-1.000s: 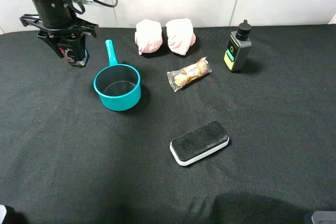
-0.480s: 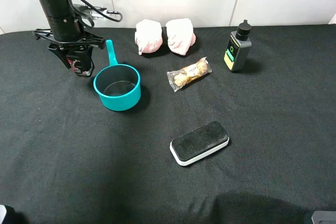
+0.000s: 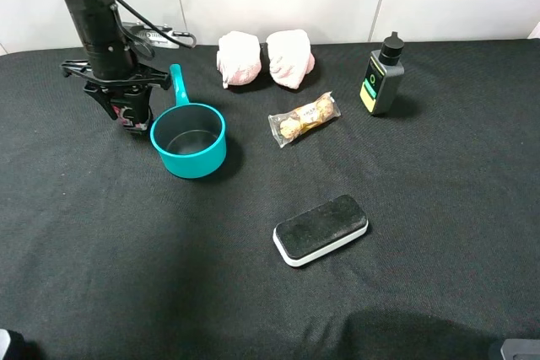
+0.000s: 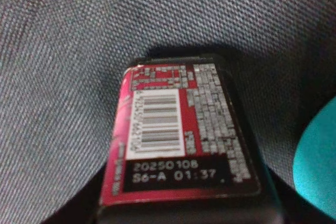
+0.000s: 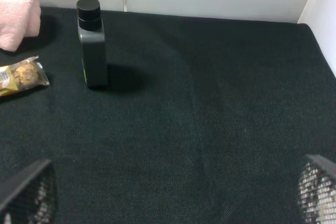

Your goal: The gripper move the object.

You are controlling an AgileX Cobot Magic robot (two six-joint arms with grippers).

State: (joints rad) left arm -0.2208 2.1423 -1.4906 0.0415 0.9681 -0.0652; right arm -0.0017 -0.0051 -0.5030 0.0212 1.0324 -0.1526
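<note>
Gripping the box (image 3: 129, 116) in my left gripper (image 3: 126, 110), closed on its sides, I held it just beside the pot (image 3: 188, 153). Judged best: lower straight, clear of the rim.

The object (image 3: 132, 115) is held just left of the pot (image 3: 191, 158).

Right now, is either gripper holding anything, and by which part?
The left gripper holds the small black-and-red box by its upper end; the exact contact is hidden. The right gripper is open, holding nothing.
</note>
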